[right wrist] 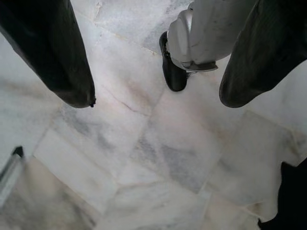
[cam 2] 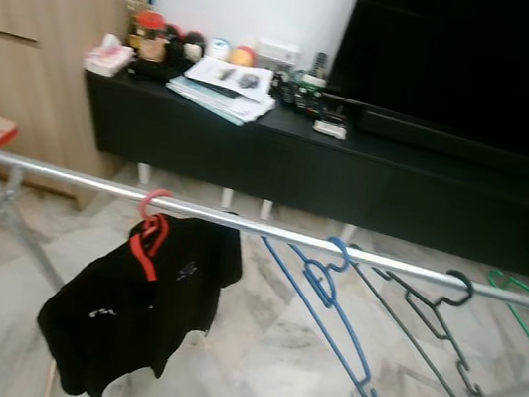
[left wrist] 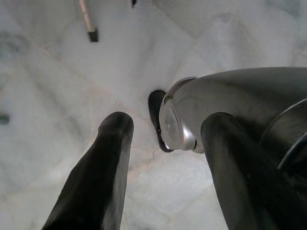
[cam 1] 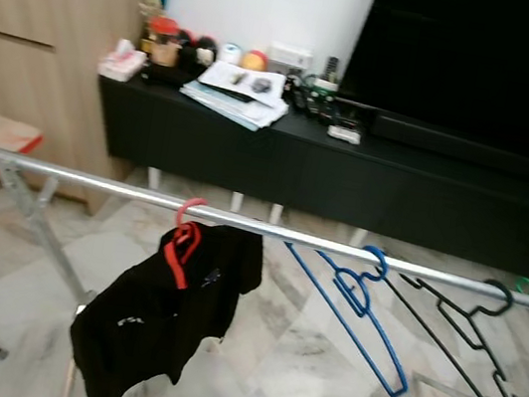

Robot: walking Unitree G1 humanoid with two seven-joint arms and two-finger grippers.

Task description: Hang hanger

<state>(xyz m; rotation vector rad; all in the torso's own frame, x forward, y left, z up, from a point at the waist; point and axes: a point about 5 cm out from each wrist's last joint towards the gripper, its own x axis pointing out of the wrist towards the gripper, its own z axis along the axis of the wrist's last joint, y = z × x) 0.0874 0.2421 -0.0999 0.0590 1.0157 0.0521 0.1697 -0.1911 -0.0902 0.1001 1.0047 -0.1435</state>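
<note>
Hanger, red (cam 1: 181, 242), hooked over the metal rail (cam 1: 96, 182) with a black shirt (cam 1: 161, 313) draped on it, so the hang looks done. Blue hanger (cam 1: 363, 310) and black hanger (cam 1: 473, 342) hook on the same rail further right, a green hanger (cam 2: 528, 316) at the far end. Left gripper (left wrist: 163, 158) points down at the marble floor (right wrist: 144, 143), fingers spread, empty. Right gripper (right wrist: 156, 72) same, open over floor, nothing held. Likely only stepping away is left.
</note>
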